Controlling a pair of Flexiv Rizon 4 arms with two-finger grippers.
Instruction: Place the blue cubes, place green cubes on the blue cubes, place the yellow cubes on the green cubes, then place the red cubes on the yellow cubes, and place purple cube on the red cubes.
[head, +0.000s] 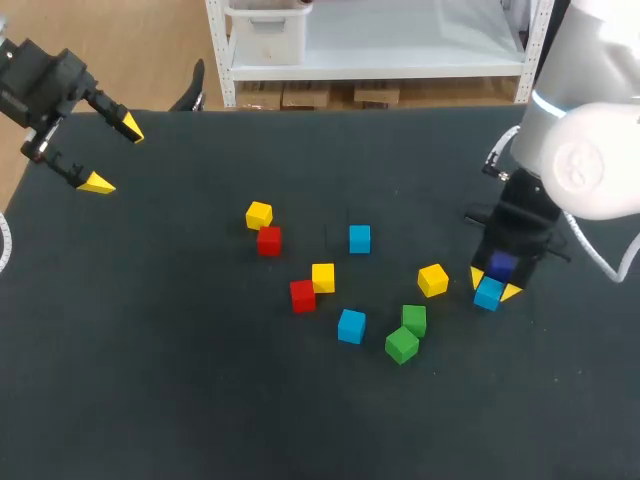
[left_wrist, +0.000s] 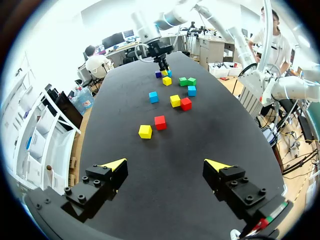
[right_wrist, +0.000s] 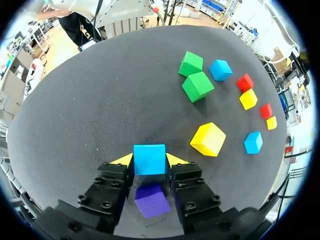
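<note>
In the head view, my left pincer (head: 113, 155) hangs over the far left corner of the black surface (head: 150, 400), fingers spread wide and holding nothing. My right pincer (head: 495, 285) stands on the right side, closed around a blue cube (head: 488, 294). A purple cube (head: 501, 265) sits just behind it, under the wrist. A yellow cube (head: 432, 280) lies just beside that pincer, and a green cube (head: 414, 319) touches a second green cube (head: 401, 344) nearby. The other cubes (head: 351, 325), red, yellow and blue, are scattered around the middle.

In the left wrist view, my own tips stand far apart over the surface (left_wrist: 170, 200). The cubes lie well ahead, with my right arm (left_wrist: 160, 50) beyond them.

In the right wrist view, both yellow tips press the blue cube (right_wrist: 149, 159) from either side. The purple cube (right_wrist: 152, 200) lies between the finger bodies behind it, and the yellow cube (right_wrist: 207, 139) is just beside the pincer. I cannot tell whether the blue cube rests on the surface or is lifted.
</note>
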